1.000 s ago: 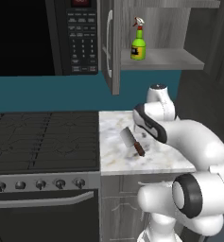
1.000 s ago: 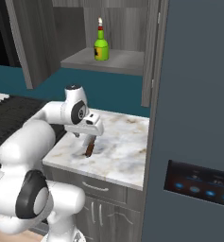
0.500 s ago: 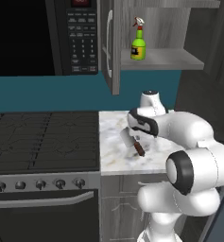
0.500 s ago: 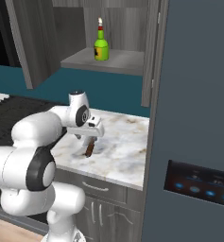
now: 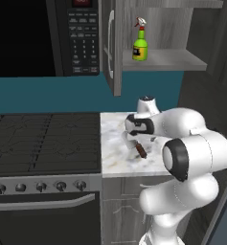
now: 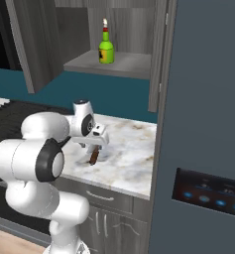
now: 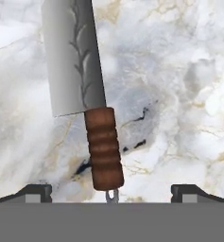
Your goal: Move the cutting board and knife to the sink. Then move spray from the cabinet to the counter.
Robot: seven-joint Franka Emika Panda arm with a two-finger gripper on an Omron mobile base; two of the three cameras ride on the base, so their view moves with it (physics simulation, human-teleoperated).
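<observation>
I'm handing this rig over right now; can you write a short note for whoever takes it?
Gripper: open, just above the knife, holding nothing.
The knife lies flat on the marble counter, its handle between the fingertips.
Spray stands on the shelf of the open cabinet.
Done: nothing visibly finished.
Left: grasp the knife and take it to the sink, move the cutting board there too, then bring the spray down to the counter.

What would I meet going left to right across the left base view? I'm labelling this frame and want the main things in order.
Black stovetop → microwave keypad → cabinet door handle → spray → the arm's white elbow.
</observation>
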